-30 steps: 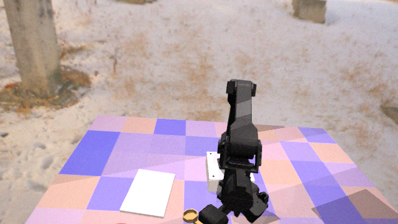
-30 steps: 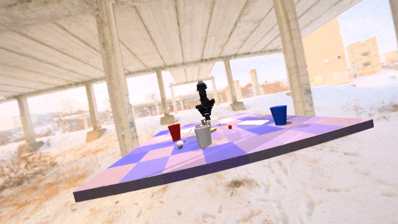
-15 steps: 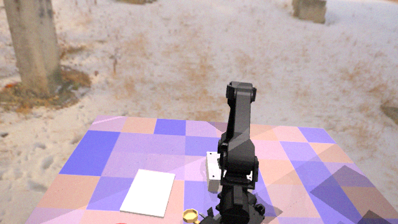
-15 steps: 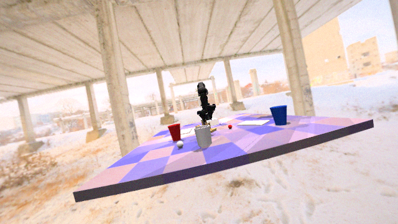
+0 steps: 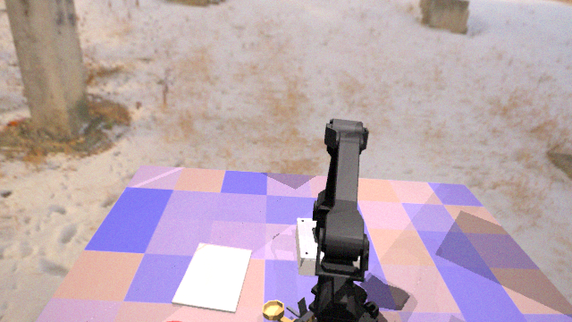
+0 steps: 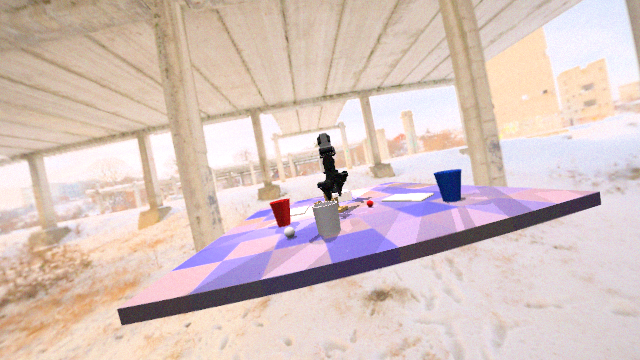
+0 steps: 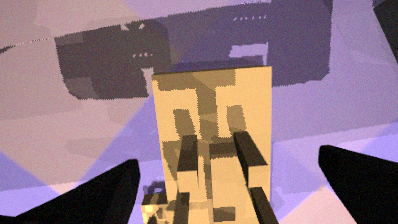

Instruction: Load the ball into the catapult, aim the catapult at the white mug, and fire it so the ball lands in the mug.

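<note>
Patchwork table [image 6: 450,227] carries the arm [image 5: 341,215]; white mug [image 6: 327,219] at its 6 o'clock in the exterior view. Gripper [image 7: 227,200] jaws spread wide, nothing pinched, hanging over the tan catapult [image 7: 215,130]. Red ball [image 6: 370,203] lies at mug's 2 o'clock, apart from the catapult

A square table top [image 6: 450,220] wears a patchwork of violet, lilac, pink and peach, edged dark navy. On it: a glossy black jointed arm [image 5: 341,224], a tan wooden catapult [image 7: 212,125], a pale grey-white mug [image 6: 327,219], a red cup [image 6: 280,211] at its ten o'clock, a blue cup [image 6: 448,184], a white ball [image 6: 289,231], a small red ball [image 6: 370,203], a white sheet [image 5: 214,277].
</note>
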### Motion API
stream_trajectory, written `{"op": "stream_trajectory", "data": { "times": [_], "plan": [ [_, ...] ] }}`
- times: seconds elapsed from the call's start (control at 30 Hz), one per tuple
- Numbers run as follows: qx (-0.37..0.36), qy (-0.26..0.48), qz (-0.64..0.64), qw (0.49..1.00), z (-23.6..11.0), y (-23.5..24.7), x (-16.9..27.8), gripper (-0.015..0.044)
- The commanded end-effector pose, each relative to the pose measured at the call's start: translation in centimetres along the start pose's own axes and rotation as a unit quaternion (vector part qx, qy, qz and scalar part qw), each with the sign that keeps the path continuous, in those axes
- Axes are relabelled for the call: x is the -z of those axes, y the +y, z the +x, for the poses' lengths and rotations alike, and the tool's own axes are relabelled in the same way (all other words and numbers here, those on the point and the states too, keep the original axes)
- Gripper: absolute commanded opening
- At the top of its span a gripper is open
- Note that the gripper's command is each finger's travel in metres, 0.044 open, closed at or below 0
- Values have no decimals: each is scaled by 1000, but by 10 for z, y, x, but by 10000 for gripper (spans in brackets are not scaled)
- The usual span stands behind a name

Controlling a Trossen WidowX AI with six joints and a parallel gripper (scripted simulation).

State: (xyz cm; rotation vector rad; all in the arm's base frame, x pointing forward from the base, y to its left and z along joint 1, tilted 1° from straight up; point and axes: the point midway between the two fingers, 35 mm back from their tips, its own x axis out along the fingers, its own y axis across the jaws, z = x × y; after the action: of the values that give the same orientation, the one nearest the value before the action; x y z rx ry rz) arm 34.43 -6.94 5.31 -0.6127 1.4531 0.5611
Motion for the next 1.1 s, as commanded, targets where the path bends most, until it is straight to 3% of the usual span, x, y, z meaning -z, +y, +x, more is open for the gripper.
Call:
{"op": "stream_trajectory", "data": {
  "times": [0.0, 0.77, 1.07],
  "plan": [
    [-5, 4, 2, 1000, 9, 2, 2, 440],
    [-5, 4, 2, 1000, 39, 3, 3, 440],
    [-2, 1, 0, 1000, 36, 2, 1, 204]
  ]
}}
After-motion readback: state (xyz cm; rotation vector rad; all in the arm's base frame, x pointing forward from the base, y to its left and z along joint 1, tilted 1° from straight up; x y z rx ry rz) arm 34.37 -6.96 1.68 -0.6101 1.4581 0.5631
